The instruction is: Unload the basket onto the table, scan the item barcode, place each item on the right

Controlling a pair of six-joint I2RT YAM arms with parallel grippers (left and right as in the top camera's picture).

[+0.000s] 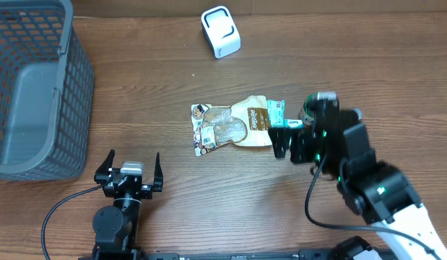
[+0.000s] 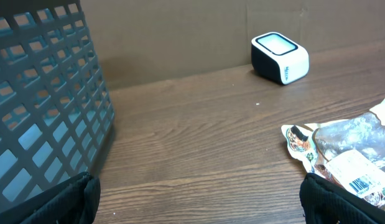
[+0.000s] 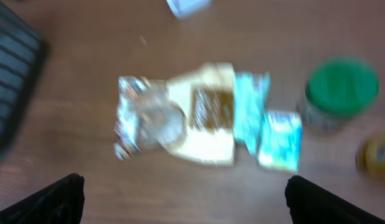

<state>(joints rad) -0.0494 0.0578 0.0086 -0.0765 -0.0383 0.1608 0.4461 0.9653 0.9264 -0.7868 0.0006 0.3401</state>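
Snack pouch: you find it lying flat near the middle of the worktop, long side running left to right, touched by neither hand. Its left end is clear film and foil, its right end cream with a brown panel.

Barcode label: white, on the pouch's near left part, facing up; the bars show in your left wrist view.

Scanner: small white box with a dark-rimmed window, near the far edge, well apart from the pouch.

Basket: grey mesh, at the far left corner; nothing shows inside it.

Teal packets: two, just beside the pouch's right end; the one nearer the pouch seems to touch it, though blur leaves that unsure.

Green-lidded jar: upright, right of the packets, half hidden under the arm from overhead.

Yellow item: at the right border of the right wrist view, too blurred to name.

Left hand: near the front edge, left of the pouch, fingers spread wide, holding nothing.

Right hand: raised over the pouch's right end and the packets, fingers spread wide, holding nothing; its view is blurred.
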